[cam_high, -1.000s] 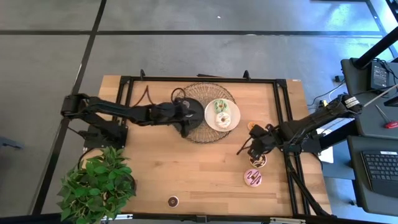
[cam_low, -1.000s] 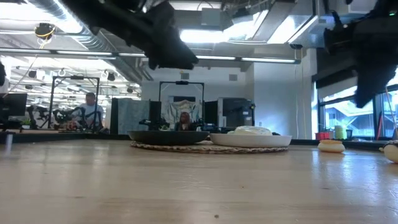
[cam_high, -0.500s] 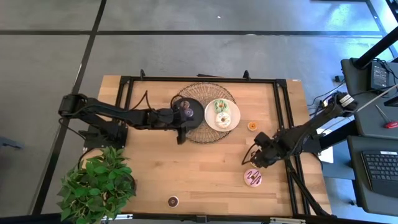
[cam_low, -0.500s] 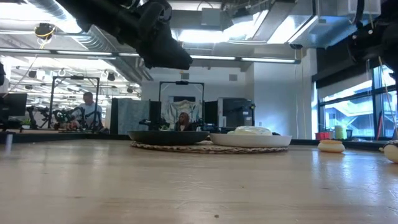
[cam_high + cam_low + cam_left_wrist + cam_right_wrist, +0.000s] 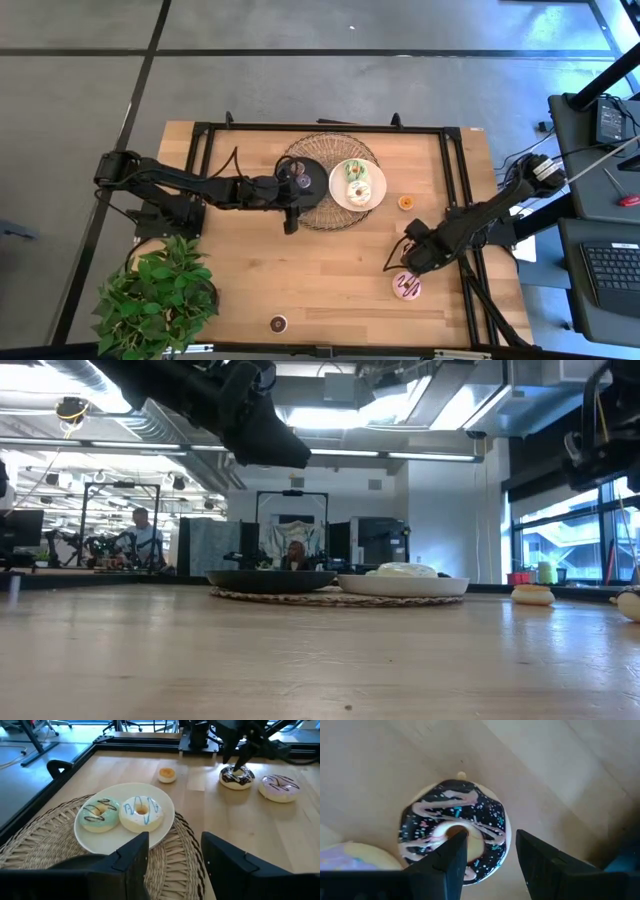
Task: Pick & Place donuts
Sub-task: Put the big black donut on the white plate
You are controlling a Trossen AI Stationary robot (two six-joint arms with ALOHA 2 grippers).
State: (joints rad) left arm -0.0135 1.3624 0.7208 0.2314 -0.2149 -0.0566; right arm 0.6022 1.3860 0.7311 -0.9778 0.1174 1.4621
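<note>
**A:** Where are the donuts?

**B:** Let's go by the white plate (image 5: 358,186). A green donut (image 5: 97,813) and a cream donut (image 5: 141,812) lie on it, side by side. The plate sits on a woven mat (image 5: 322,216). A black plate (image 5: 312,196) sits on the mat too, just beside the white one.

**A:** And the others?

**B:** A small orange donut (image 5: 405,202) lies on the worktop (image 5: 250,270), near the white plate. The chocolate donut (image 5: 455,831) and the pink donut (image 5: 406,286) lie farther off, close together near the worktop's edge. A small brown donut (image 5: 278,323) lies well away from the plate, at the front edge, near a plant (image 5: 155,296).

**A:** What is the right gripper (image 5: 487,851) doing?

**B:** It hangs right over the chocolate donut. Its jaws are spread. One finger is over the donut's hole and the other is over its outer rim. I can't tell if they touch it.

**A:** And the left gripper (image 5: 172,850)?

**B:** It is above the black plate, beside the white one. Its jaws are spread too, with nothing between them.
</note>
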